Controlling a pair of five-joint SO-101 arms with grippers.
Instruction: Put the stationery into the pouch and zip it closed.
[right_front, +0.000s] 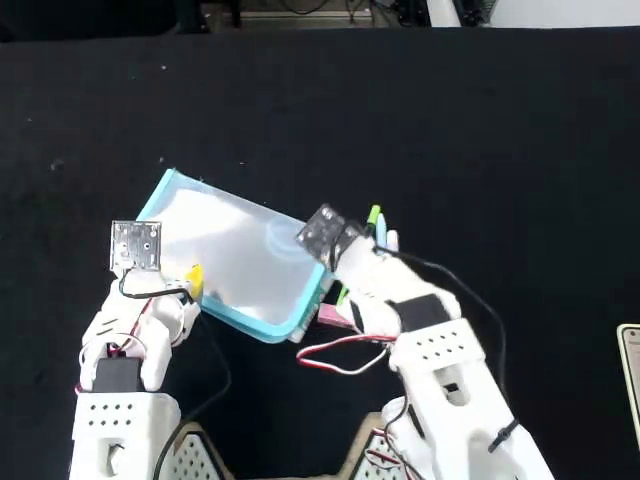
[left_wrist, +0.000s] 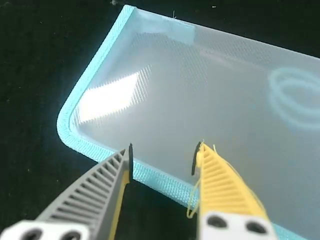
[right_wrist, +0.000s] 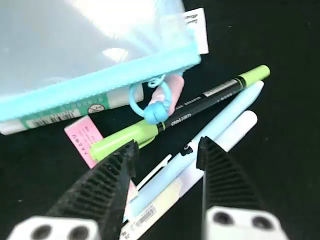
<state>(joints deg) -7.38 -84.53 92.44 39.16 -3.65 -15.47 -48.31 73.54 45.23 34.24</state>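
The black table (right_front: 480, 120) takes up nearly the whole high view; left of centre lies the translucent pouch (right_front: 230, 250) with its teal border, tilted so that one corner points to the upper left. The left gripper (left_wrist: 164, 152) sits at the pouch's lower left edge, jaws apart and holding nothing, the grey finger over the teal border and the yellow finger (left_wrist: 220, 175) over the clear face. The right gripper (right_wrist: 167, 147) hangs at the pouch's right end, just right of centre, also spread and empty. Below it, outside the pouch on the table, lie a black marker (right_wrist: 200, 102) with green ends, a pale blue pen (right_wrist: 220, 120) and a white pen (right_wrist: 235, 130), side by side; a pink eraser (right_wrist: 82, 142) lies near the marker's cap; the blue ring zipper pull (right_wrist: 145, 102) hangs over the marker.
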